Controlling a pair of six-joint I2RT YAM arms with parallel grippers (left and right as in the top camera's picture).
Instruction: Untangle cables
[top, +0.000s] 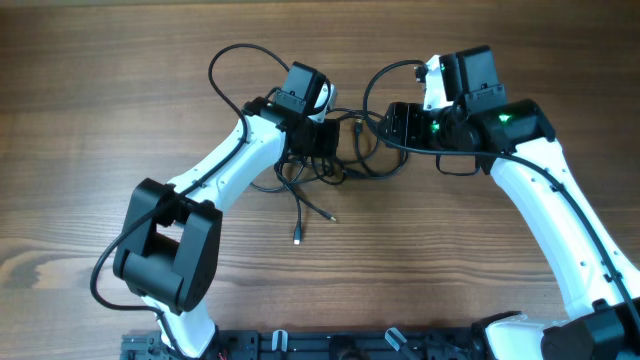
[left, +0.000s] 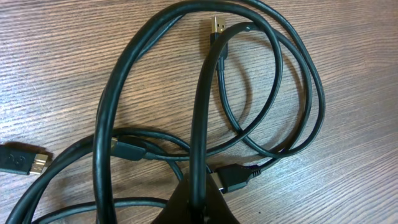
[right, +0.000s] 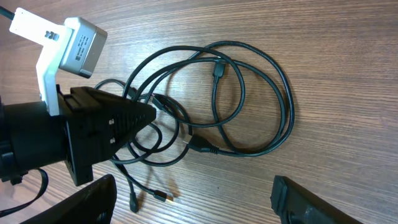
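Pinching one strand of the thin black flexible cables (left: 199, 124), the left pincer (left: 196, 198) has its two dark fingers pressed together into a narrow wedge, with no gap showing between them. The gripped cord comes straight out of the tips and arches away over the rest of the heap, bending round near a flat metal-ended USB plug (left: 214, 28) that lies on the brown wood-grain table (top: 100, 110). Other loops cross under and beside that strand, and a second plug with a silvery tip (left: 28, 160) rests at the left edge of the left wrist view, apart from the fingers.

The right pincer (right: 194, 186) stands wide open, its two black fingers far apart at the bottom corners of its own view, with nothing held between them. Ahead of it lies the round coil of the tangle, and at the left of that view the closed left pincer reaches in below a white camera mount (right: 62, 43). Two loose cord ends lie on the table near the finger at the lower left, not touching it as far as can be seen.

From overhead the tangle sits on the table between the two arms, the left pincer over its left part and the right pincer at its right edge, with two free ends trailing toward the robot's bases.
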